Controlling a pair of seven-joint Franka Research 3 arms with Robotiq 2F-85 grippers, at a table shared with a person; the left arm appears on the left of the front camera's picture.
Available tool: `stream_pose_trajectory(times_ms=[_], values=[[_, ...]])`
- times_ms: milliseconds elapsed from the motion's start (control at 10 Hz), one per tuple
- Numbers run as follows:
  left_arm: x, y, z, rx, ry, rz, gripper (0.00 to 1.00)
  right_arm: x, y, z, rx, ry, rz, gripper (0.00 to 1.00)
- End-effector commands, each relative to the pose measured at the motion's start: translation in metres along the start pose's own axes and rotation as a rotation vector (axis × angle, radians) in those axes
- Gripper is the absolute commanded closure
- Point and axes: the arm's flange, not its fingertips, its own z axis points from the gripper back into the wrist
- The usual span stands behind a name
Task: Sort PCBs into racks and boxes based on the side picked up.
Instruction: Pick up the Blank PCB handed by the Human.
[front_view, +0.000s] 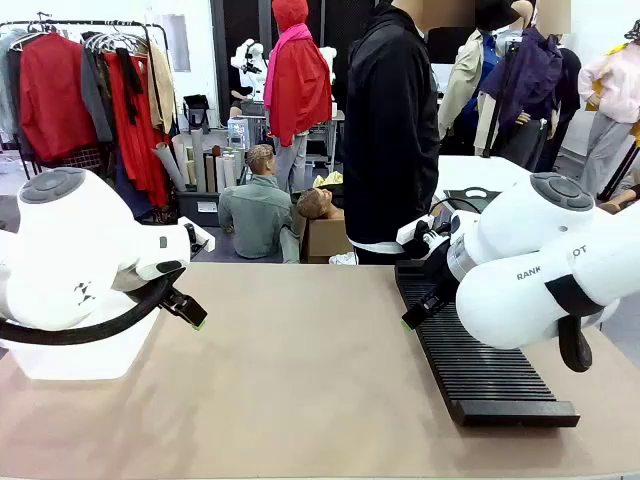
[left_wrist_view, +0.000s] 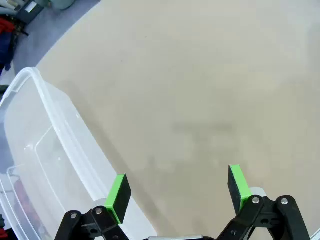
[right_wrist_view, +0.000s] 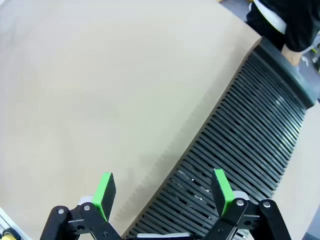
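Both arms hover ready over the bare, matte tan tabletop (front_view: 300, 390) as sorting waits on a circuit board. My left gripper (left_wrist_view: 178, 192) hangs with its 2 green-padded fingers spread wide and nothing between them, just beside the clear, translucent plastic tub (left_wrist_view: 45, 160), whose rounded corner and rolled rim sit at the table's left edge; its glossy inside looks bare. My right gripper (right_wrist_view: 162, 192) is likewise released and empty, poised above the near end of the long black slotted rack (right_wrist_view: 250, 130), which lies along the table's right side, and the slots I can see carry no boards. A person in a black jacket (front_view: 390, 130) stands at the far edge, near the rack's far end. As I read it, the step is to wait for a board, so I would keep the jaws wide. A board is thin and stiff, so I would close squarely on its edges, read its upward face first, and keep it upright for the narrow ribbed slots.
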Motion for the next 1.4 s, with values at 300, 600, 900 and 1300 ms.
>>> stream_pose_trajectory(times_ms=[300,600,900,1300], values=[[0.0,0.0,0.0,0.0,0.0,0.0,0.0,0.0,0.0,0.0,0.0,0.0,0.0,0.0],[0.0,0.0,0.0,0.0,0.0,0.0,0.0,0.0,0.0,0.0,0.0,0.0,0.0,0.0],[0.0,0.0,0.0,0.0,0.0,0.0,0.0,0.0,0.0,0.0,0.0,0.0,0.0,0.0],[0.01,0.009,0.016,-0.028,0.001,0.007,0.0,0.002,-0.01,0.013,0.02,-0.01,-0.02,0.0]])
